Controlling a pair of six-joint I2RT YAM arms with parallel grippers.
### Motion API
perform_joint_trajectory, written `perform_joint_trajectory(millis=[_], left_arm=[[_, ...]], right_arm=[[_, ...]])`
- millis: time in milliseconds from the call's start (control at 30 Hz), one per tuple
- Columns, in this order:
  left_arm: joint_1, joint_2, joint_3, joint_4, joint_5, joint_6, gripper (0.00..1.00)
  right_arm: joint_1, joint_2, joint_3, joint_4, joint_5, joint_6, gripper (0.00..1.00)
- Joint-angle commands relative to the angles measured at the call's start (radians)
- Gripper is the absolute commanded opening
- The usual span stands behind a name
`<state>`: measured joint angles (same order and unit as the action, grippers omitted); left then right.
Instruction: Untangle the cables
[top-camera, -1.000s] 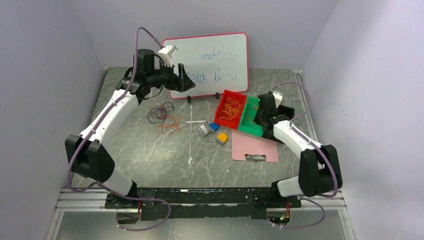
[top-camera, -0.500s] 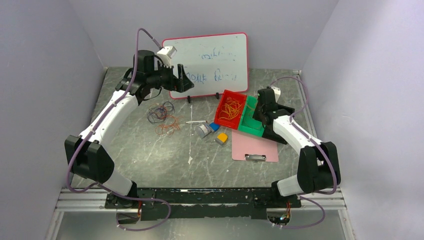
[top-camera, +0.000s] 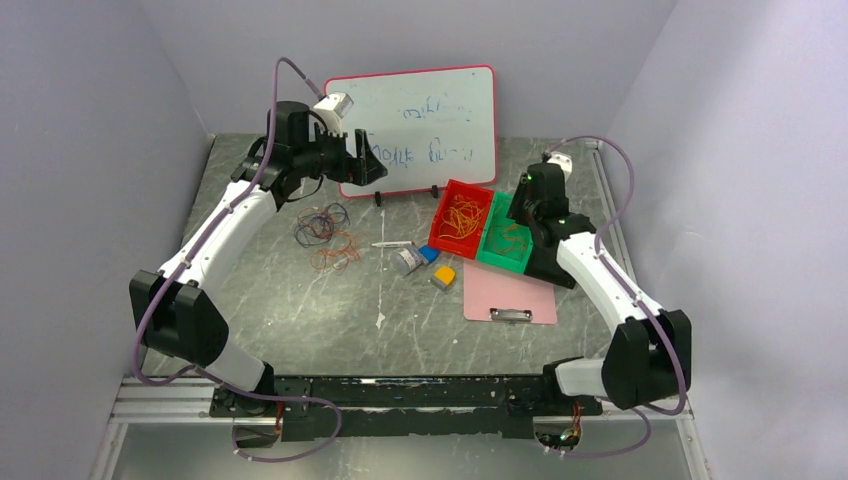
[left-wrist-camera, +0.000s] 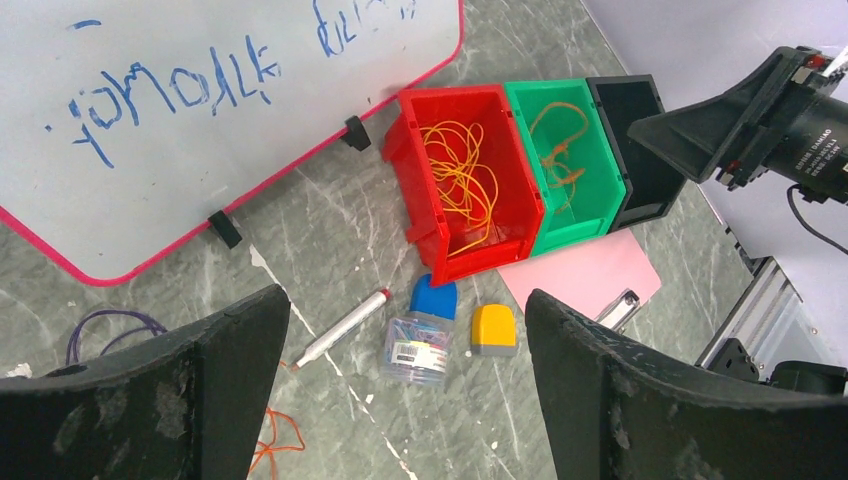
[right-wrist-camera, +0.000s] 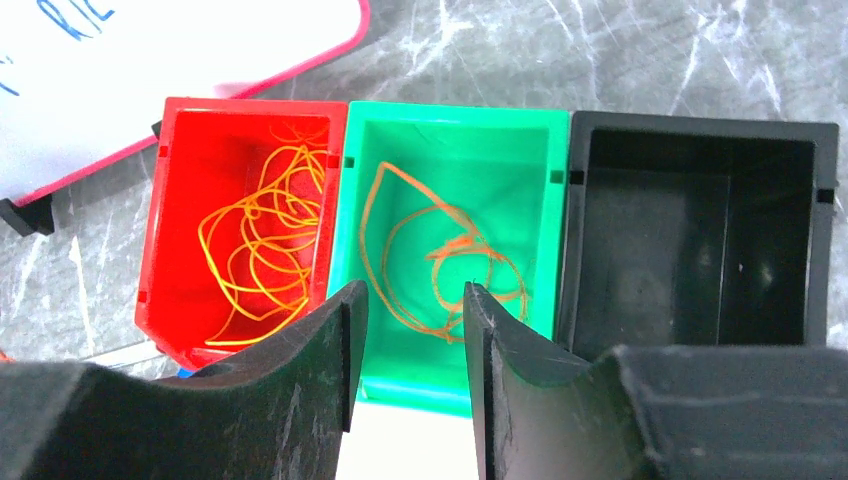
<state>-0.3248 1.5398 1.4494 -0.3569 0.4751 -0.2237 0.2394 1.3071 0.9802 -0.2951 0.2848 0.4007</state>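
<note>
A tangle of cables lies on the table at left, dark purple loops (top-camera: 320, 222) over orange ones (top-camera: 338, 252). Yellowish cables (right-wrist-camera: 265, 250) fill the red bin (top-camera: 447, 240). An orange cable (right-wrist-camera: 440, 262) lies loose in the green bin (right-wrist-camera: 520, 170). My right gripper (right-wrist-camera: 412, 292) hangs above the green bin's near edge, open, with nothing between its fingers. My left gripper (left-wrist-camera: 405, 300) is raised in front of the whiteboard, wide open and empty, slightly to the right of the table tangle (left-wrist-camera: 270, 440).
The whiteboard (top-camera: 420, 125) stands at the back. A marker (left-wrist-camera: 340, 328), a jar of paper clips (left-wrist-camera: 420, 345) and a yellow-grey eraser (left-wrist-camera: 493, 330) lie before the bins. A black bin (right-wrist-camera: 700, 230) adjoins the green one. A pink clipboard (top-camera: 510, 295) lies nearer.
My right gripper went from shut to open and rose back from the green bin, where the orange cable now lies. The left arm has stayed still.
</note>
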Motion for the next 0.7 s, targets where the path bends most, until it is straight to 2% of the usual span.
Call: perform_joint_trajectory(millis=[0,133,367,533,667], left_arm=[[0.008,-0.003,-0.003,-0.011,-0.005,0.006,0.92],[0.007,-0.008,-0.005,-0.018,-0.015,0.011,0.92],[0.007,-0.029,-0.043,-0.023,-0.052,0.007,0.92],[0.007,-0.045,-0.086,-0.044,-0.165,-0.015,0.92],[0.011,-0.048,-0.123,-0.077,-0.235,-0.043,0.92]], right_arm=[[-0.010,0.056,0.057,0.055,-0.097,-0.068,0.44],[-0.011,0.136,0.111,0.057,-0.137,-0.079,0.44],[-0.011,0.217,0.146,0.017,-0.071,-0.080,0.43],[-0.010,0.237,0.139,0.006,-0.047,-0.088,0.37],[-0.010,0.257,0.123,0.000,-0.034,-0.092,0.28]])
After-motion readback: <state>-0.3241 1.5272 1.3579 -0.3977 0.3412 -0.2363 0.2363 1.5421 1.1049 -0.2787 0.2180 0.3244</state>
